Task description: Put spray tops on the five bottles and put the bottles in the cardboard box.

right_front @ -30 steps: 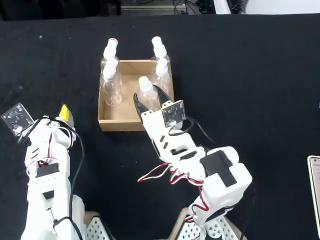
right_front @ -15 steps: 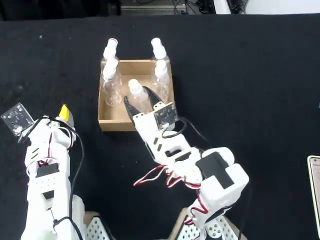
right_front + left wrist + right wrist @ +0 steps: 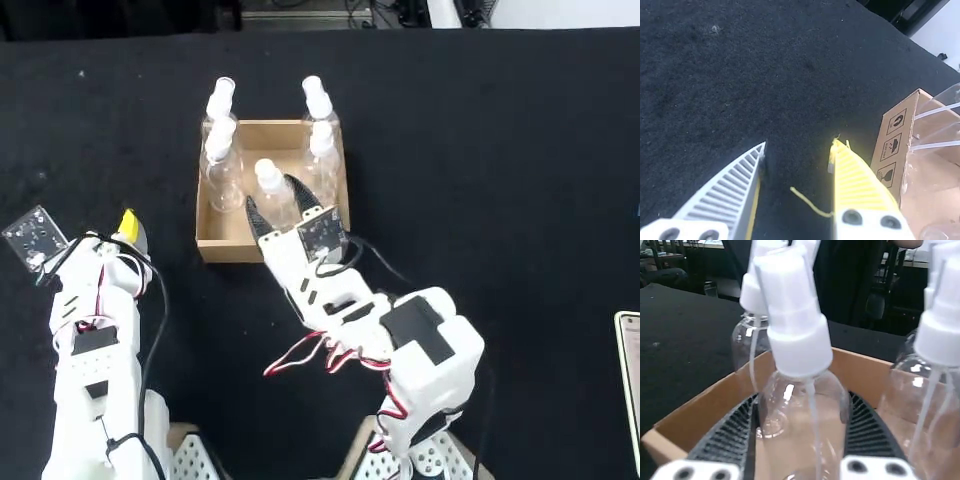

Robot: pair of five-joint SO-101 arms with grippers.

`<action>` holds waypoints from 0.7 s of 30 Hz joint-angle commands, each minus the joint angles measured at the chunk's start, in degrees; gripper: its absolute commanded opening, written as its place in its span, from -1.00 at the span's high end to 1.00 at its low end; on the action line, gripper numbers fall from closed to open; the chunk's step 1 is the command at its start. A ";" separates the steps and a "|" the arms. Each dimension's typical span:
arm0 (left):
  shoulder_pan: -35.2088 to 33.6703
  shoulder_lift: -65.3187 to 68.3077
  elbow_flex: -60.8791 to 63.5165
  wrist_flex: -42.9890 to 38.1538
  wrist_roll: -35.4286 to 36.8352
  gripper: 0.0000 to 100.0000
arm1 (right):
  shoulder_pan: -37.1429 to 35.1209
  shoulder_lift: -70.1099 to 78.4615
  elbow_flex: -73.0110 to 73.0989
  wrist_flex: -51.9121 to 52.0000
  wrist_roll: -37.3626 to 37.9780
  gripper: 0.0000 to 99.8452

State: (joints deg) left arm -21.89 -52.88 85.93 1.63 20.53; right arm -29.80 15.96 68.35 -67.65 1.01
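At the left, the left gripper (image 3: 799, 145) hangs low over the black desk (image 3: 500, 150), its jaws spread apart with nothing between them. It sits just outside the near left corner of the cardboard box (image 3: 235, 247).

The box stands in the middle of the desk, open side up. Four other bottles (image 3: 222, 170), each already capped in white, stand along its far half in two pairs, left and right. Whether the rearmost pair is inside the far wall or just behind it, I cannot tell.

Right of centre, the right gripper (image 3: 271, 195) reaches over the near wall of the box. Its jaws are part-open around the belly of the fifth bottle (image 3: 800, 410), one ribbed face at each side. The bottle is upright, inside the box towards its near middle, with its spray top (image 3: 792, 330) on and the dip tube hanging down within. Whether its base rests on the box floor is hidden.

The bottle looks empty and made of thin clear plastic, so it is probably very light, smooth enough to slip, and likely to dent under a hard squeeze. Tall and narrow, it would tip easily. The belly below the shoulder seems the safest place to hold it, since the spray top might pull off or twist.
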 commanded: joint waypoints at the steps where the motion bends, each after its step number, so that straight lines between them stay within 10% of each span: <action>1: -0.75 -1.58 -0.48 -1.14 0.18 0.64 | -1.32 -0.13 -1.89 -0.53 0.44 0.74; 21: -0.75 -1.58 -0.48 -1.14 0.09 0.64 | -3.60 -0.13 -1.01 -0.62 0.44 0.51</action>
State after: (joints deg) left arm -21.89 -52.88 85.93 1.63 20.53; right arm -32.35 16.04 68.35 -67.65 1.01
